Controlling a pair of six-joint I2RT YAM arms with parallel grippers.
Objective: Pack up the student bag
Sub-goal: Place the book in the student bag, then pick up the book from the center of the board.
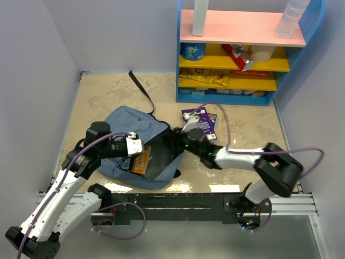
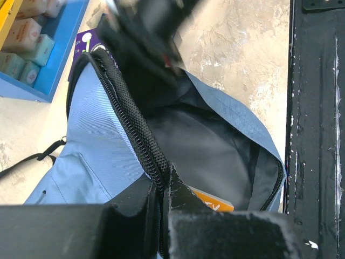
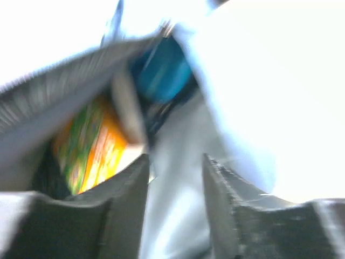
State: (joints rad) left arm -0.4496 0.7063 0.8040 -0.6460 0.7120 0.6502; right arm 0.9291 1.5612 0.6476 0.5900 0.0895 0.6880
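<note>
The bag (image 1: 126,127) lies on the desk (image 1: 97,97) just ahead of the two arm bases, left of centre. Its zip mouth gapes toward the right and shows the dark lining (image 2: 215,151).

The left jaws are pinched tight on the bag's zip rim (image 2: 135,140) at the near-left side of the mouth. In the left wrist view, fabric and zip teeth sit squeezed between the two fingers (image 2: 135,208). An orange book (image 1: 141,160) lies inside the bag just beside those jaws, one corner showing past the rim.

The right jaws are at the far-right side of the mouth, over the rim, and are blurred in the wrist views. They stand part open, with a clear gap between the fingers (image 3: 121,194) and nothing gripped in it. Pale bag fabric shows through the gap. Past the fingertips, the right wrist view shows the book's green-and-orange cover and something blue (image 3: 161,70), too blurred to name.

A purple book (image 1: 200,120) lies flat on the desk just right of the bag, beside the right arm's wrist. The shelf (image 1: 242,29) stands at the far right corner, apart from the bag.
</note>
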